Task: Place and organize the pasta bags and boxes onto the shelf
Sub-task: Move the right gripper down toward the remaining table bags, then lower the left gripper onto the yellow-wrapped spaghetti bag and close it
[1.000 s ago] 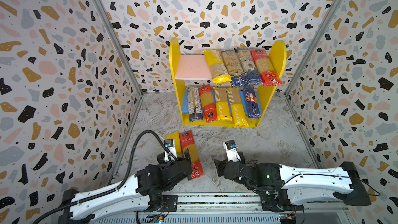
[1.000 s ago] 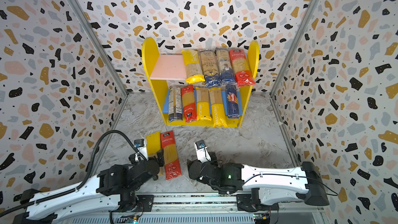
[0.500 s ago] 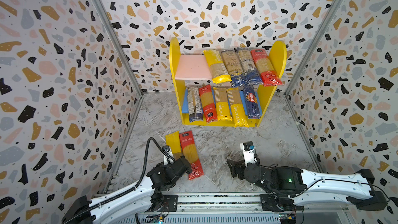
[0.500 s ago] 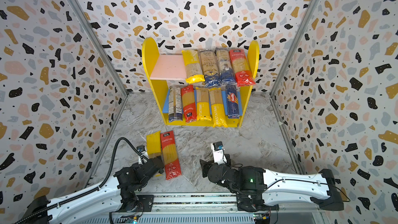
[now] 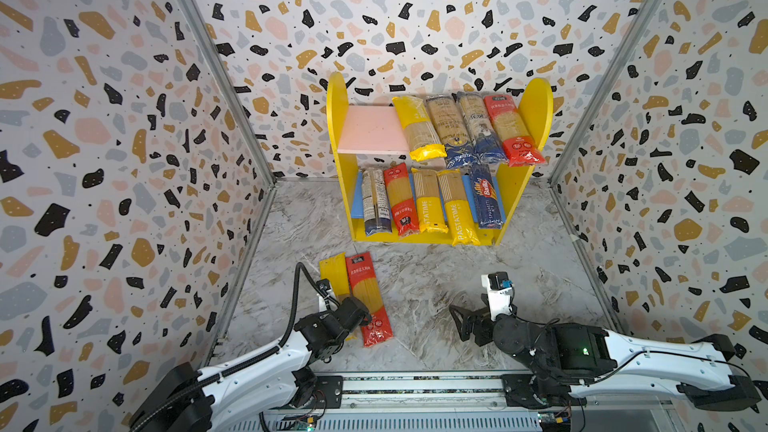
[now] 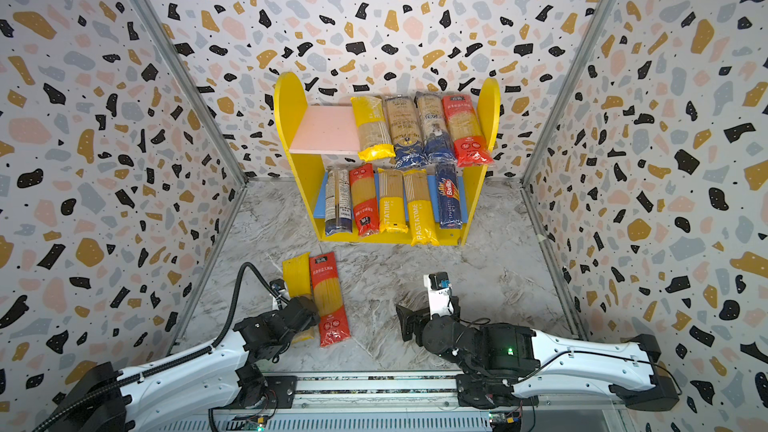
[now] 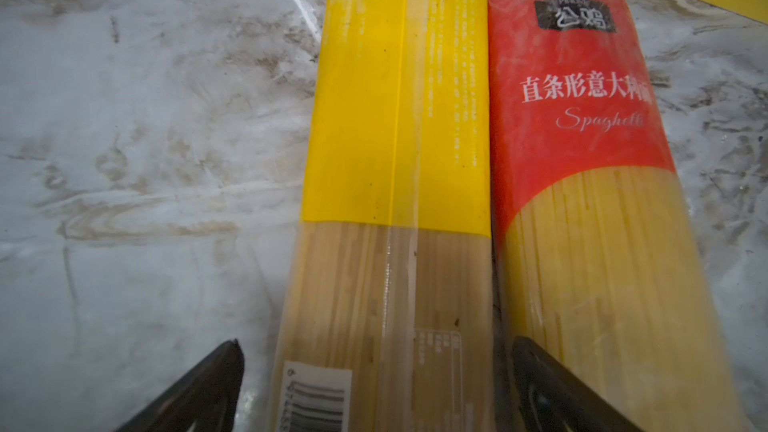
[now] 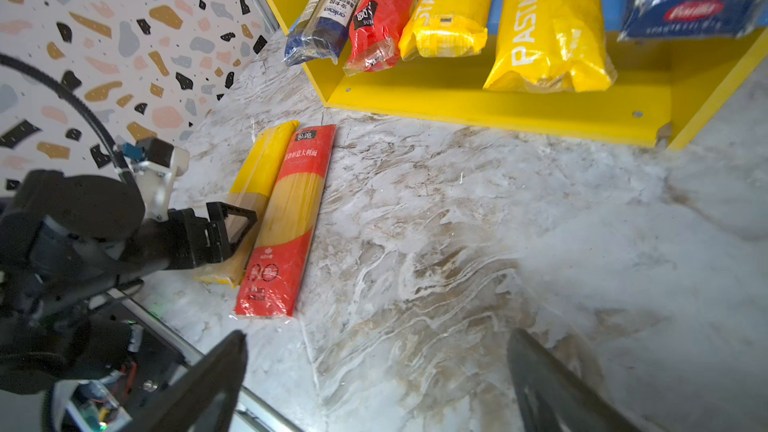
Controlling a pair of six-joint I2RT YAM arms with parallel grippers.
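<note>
I've lowered the left gripper [image 7: 376, 344], spread astride the yellow pack [image 7: 395, 118]. The right gripper [image 8: 376, 336] retreated, spreading wider

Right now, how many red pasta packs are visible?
3: upper red pack, pink board's right end; lower red pack, second from left on blue board; loose red pack, on the floor.

Yellow pack [image 5: 333, 273]: near half mostly hidden under left gripper [image 5: 354, 312]. Red pack [image 7: 602, 243]: near end cut by left wrist view's edge.
</note>
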